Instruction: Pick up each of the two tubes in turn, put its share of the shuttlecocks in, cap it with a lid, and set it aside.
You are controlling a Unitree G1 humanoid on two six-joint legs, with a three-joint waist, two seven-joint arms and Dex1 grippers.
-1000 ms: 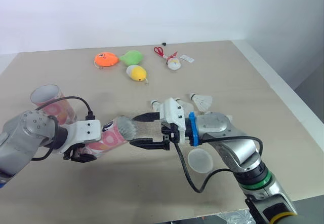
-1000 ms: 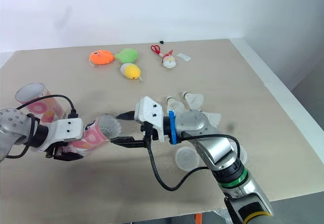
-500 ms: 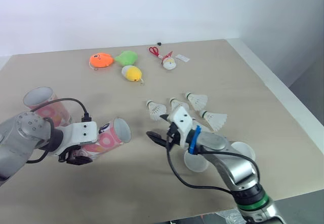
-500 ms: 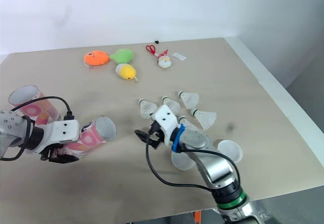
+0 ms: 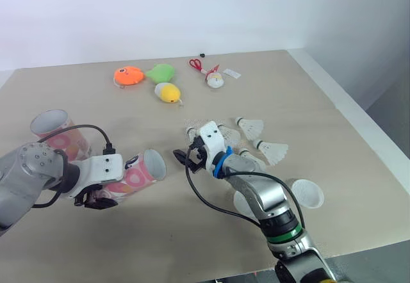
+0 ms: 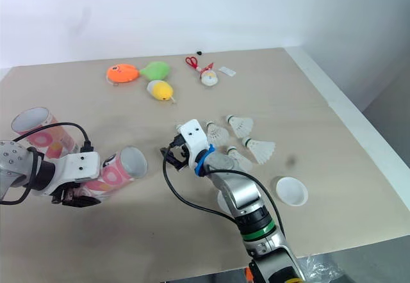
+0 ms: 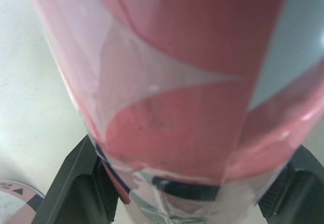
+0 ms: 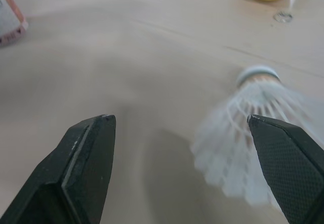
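Swinging R gripper [image 5: 182, 157] back from tube [image 5: 137, 173] mouth to shuttlecock [image 8: 251, 128] cluster at its 2 o'clock, fingers wide, empty. Reckon one's in; next pick due. L gripper [image 5: 96, 198] clamps tube, lying sideways.

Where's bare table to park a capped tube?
Free: front edge between the held tube and the lids; far right corner past the shuttlecocks; middle strip between the yellow toy and the standing tube. Crowded: around the shuttlecocks and open right hand; back row from orange toy to scissors.
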